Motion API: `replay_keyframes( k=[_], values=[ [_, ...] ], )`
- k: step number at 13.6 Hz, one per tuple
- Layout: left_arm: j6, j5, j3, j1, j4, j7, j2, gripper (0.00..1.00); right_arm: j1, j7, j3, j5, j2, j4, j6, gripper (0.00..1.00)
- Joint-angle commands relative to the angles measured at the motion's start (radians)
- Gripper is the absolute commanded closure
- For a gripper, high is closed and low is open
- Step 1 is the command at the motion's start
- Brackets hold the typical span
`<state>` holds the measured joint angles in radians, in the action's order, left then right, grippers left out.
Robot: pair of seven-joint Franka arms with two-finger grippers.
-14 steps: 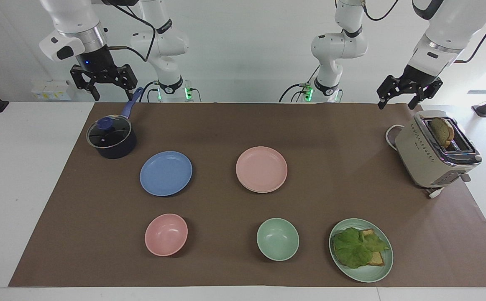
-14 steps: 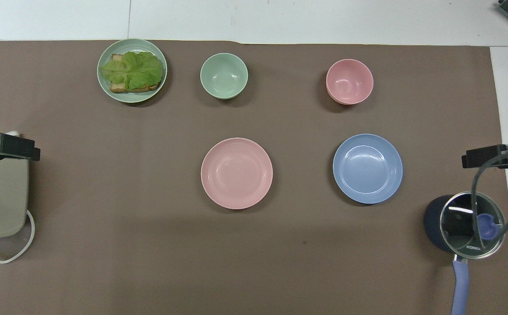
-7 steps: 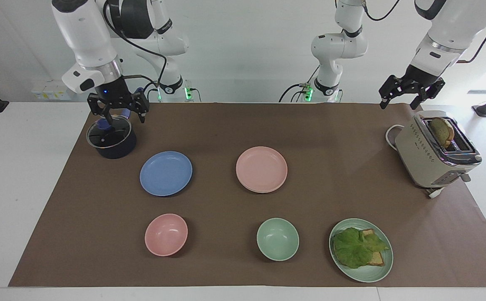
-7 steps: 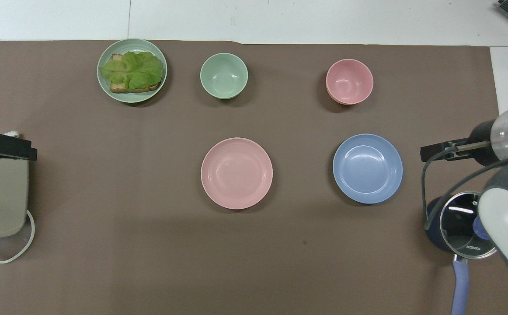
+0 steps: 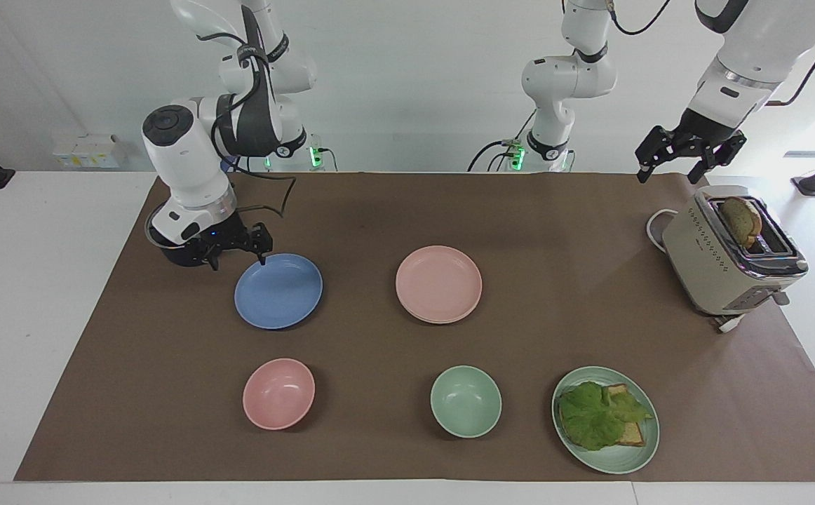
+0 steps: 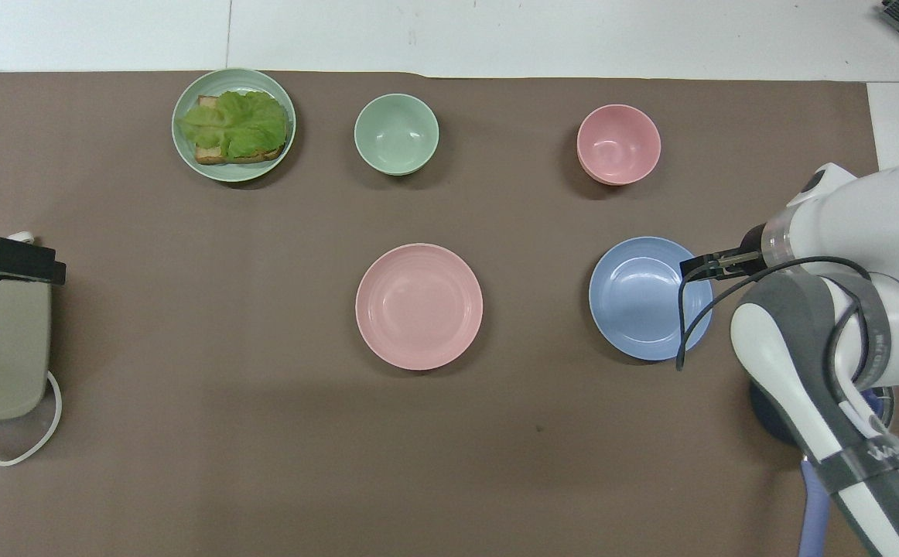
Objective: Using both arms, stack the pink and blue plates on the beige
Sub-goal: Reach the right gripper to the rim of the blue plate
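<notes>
A robot's right hand [image 5: 237,251] hangs well above the table with its fingers spread and empty, over the rim of the blue plate [image 5: 278,291], on the side nearest the robots and toward the right arm's end of the table [image 5: 43,294]; one fingertip shows against the plate's edge, though whether it touches cannot be told. The pink plate [image 5: 439,284] lies flat beside the blue one, apart from it, near the middle of the brown mat [image 5: 590,315]. A thin pale edge seems to show under the pink plate, which may be the beige plate beneath it, but that cannot be settled from either view; no beige plate lies in the open. If so, pink is already stacked and the blue plate is what is left to lift and carry across. The left hand [image 5: 688,156], also open and holding nothing, waits in the air over the toaster [image 5: 726,259] at the left arm's end of the table. A dark pot [image 5: 176,254] sits partly hidden under the right arm, while a pink bowl [image 5: 278,393], a green bowl [image 5: 466,401] and a green plate [image 5: 614,459] carrying toast and lettuce stand untouched along the edge farthest from the robots.
</notes>
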<state>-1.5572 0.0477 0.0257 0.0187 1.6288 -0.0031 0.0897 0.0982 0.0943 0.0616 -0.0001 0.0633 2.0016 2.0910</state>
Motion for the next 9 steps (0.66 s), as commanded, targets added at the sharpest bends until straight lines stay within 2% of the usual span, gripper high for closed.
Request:
replay_keyframes(
  k=[1,3,9],
  values=[
    [0.009,-0.017,0.004,-0.008,0.006,0.012,0.010,0.00,-0.023,0.070,-0.002,0.067,-0.005,0.049,0.052,0.00],
    [0.009,-0.017,0.005,-0.008,0.005,0.012,0.010,0.00,-0.029,0.097,-0.002,0.103,0.015,0.094,0.125,0.00],
    [0.009,-0.017,0.005,-0.008,0.006,0.012,0.009,0.00,-0.067,0.194,-0.002,0.126,0.079,0.154,0.216,0.00]
  ],
)
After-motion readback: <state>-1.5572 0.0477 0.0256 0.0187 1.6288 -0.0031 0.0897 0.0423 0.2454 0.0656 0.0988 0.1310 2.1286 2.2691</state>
